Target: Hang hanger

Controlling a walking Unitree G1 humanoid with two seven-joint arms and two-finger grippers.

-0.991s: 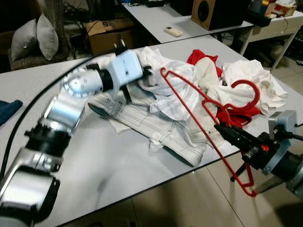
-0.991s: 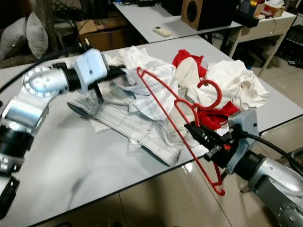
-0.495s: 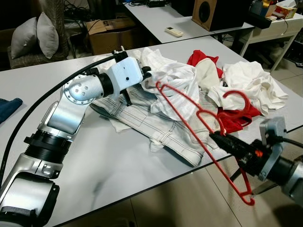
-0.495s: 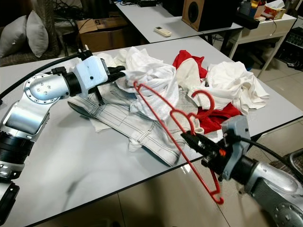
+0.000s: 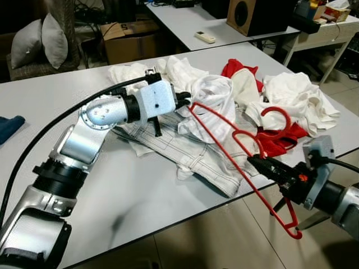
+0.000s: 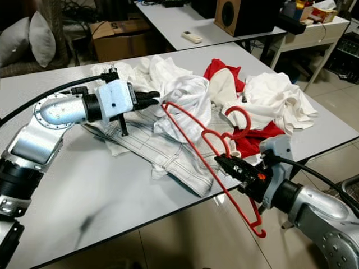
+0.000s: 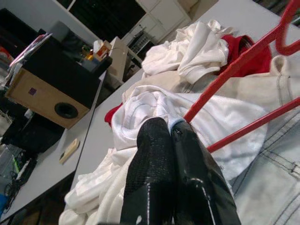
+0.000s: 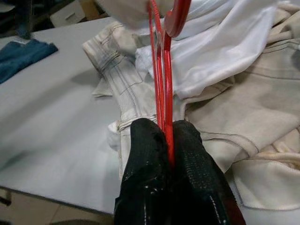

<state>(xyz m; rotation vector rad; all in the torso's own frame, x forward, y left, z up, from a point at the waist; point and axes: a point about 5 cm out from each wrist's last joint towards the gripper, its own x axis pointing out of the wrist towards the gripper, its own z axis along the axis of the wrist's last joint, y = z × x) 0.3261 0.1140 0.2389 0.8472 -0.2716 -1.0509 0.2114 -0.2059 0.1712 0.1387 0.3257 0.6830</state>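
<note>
A red wire hanger (image 5: 207, 126) lies slanted across a heap of clothes, its hook (image 6: 242, 119) over a red garment (image 5: 235, 68). My right gripper (image 5: 253, 161) is at the table's near right edge, shut on the hanger's neck just below the hook. The hanger's lower end sticks out past the table edge. My left gripper (image 5: 185, 101) reaches in from the left, shut. Its fingertips (image 7: 154, 129) press against a white shirt (image 5: 212, 94) right at the hanger's far corner. Pale jeans (image 5: 190, 151) lie under the hanger.
The grey table (image 5: 112, 185) has bare room on its left and front. A blue cloth (image 5: 8, 126) lies at its left edge and another white heap (image 5: 297, 89) at the right. Behind stand a second table with a remote (image 5: 205, 37), a speaker (image 5: 249, 14) and a cardboard box (image 5: 129, 39).
My left gripper has shifted a little right and down at the hanger's far corner. The right gripper has kept hold of the hanger, which has dropped a little lower.
</note>
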